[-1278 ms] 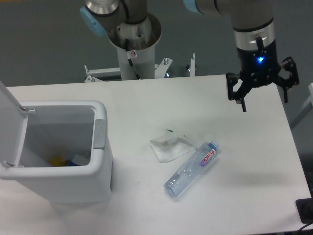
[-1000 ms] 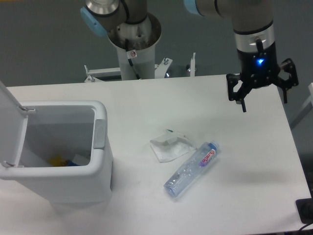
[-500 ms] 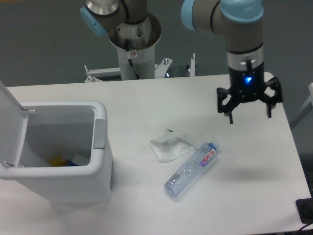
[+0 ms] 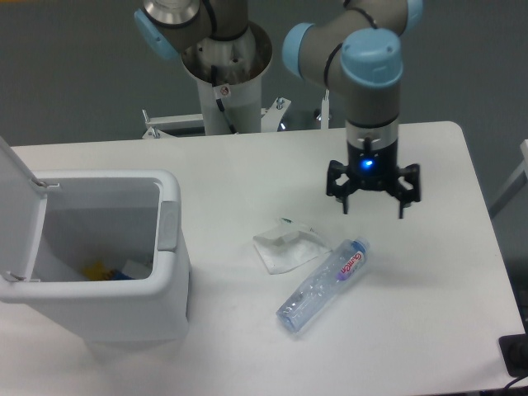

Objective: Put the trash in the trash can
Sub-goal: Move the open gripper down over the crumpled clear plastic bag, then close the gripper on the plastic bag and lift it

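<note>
A crumpled whitish translucent wrapper lies on the white table near the middle. A clear plastic bottle with a pink-purple label and blue cap lies slanted just right of it, touching its edge. The white trash can stands at the left with its lid swung open; a grey latch tab shows on its side. My gripper hangs open and empty above the table, up and to the right of the bottle's cap.
Some yellow and blue items lie inside the can. The arm's base column stands behind the table's far edge. A dark object sits at the table's lower right corner.
My gripper has moved left and slightly down from the table's right edge toward the bottle and wrapper, staying open. The trash and the can have not moved.
</note>
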